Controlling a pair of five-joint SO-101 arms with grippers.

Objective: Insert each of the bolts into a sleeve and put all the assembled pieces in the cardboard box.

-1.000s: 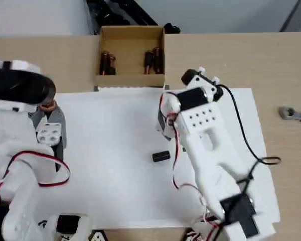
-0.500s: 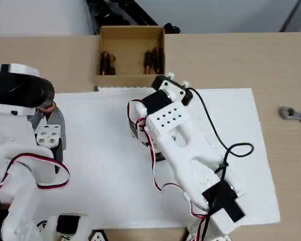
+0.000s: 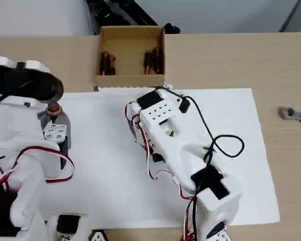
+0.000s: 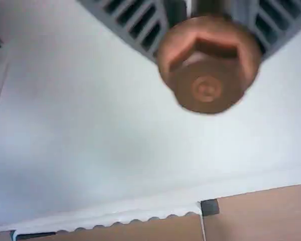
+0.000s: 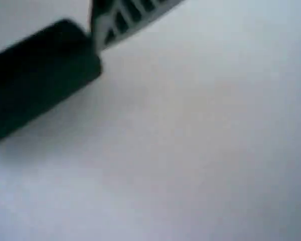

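Left claw [image 3: 54, 115] of mine grips a bolt [image 4: 206, 70]; my right claw [image 5: 120, 22] sits against the sleeve [image 5: 35, 80], grip I cannot tell.

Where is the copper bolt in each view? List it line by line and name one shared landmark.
High view: copper bolt at the far left, held in the left claw at the white sheet's edge.
Left wrist view: its head end-on, close up, between the claw's grey fingers.
Right wrist view: a black sleeve lies here instead.
Shared landmark: the white sheet.
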